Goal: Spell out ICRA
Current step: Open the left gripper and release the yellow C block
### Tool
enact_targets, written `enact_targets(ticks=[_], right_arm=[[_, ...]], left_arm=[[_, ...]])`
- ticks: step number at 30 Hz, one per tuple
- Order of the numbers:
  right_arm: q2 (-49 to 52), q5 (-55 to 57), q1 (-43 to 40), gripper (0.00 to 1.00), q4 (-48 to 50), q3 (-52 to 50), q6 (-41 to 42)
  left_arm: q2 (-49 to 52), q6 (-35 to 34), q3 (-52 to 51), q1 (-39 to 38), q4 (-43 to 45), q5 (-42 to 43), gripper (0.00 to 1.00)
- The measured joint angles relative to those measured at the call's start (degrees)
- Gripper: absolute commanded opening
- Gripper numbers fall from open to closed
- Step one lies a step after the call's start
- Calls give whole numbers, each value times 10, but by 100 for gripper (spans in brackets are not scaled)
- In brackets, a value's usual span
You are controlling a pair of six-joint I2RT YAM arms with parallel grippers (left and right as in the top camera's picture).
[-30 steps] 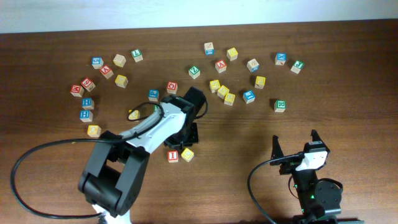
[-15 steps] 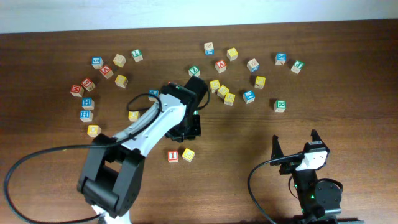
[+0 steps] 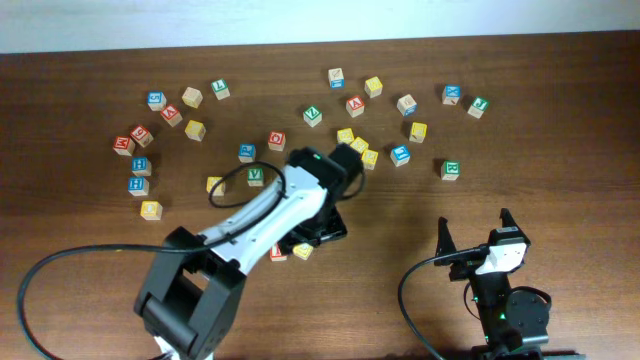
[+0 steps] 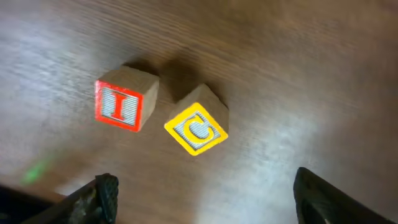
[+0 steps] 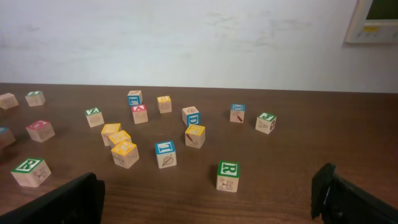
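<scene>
L pincer [image 4: 205, 186] swung back over I cube [image 4: 121, 106] & C cube [image 4: 198, 127], jaws opened wide

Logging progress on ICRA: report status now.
Both open, empty: left gripper over I cube and C cube, right gripper parked. C cube beside I cube, skewed. R cube, A cube not yet placed. Nothing blocking beside C cube.

A: The left arm [image 3: 265, 208]?
B: White shells, black joints, a black cable [image 3: 100, 244] looping off its base.
A: The right arm [image 3: 510, 305]?
B: Black, with a white wrist block [image 3: 499, 256] and pointed black fingers [image 3: 442, 238].
</scene>
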Motion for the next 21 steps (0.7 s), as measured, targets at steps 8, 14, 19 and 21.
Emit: enact_targets(ticks=[8, 14, 19, 21], right_arm=[[0, 0, 0, 98, 0, 0, 0], [0, 0, 0, 98, 0, 0, 0], [0, 0, 0, 98, 0, 0, 0], [0, 0, 0, 98, 0, 0, 0]], left_arm=[[0, -150, -27, -17, 54, -38, 51], [0, -181, -79, -17, 105, -32, 56], [0, -188, -87, -17, 121, -32, 43], [0, -189, -87, -17, 128, -32, 42]])
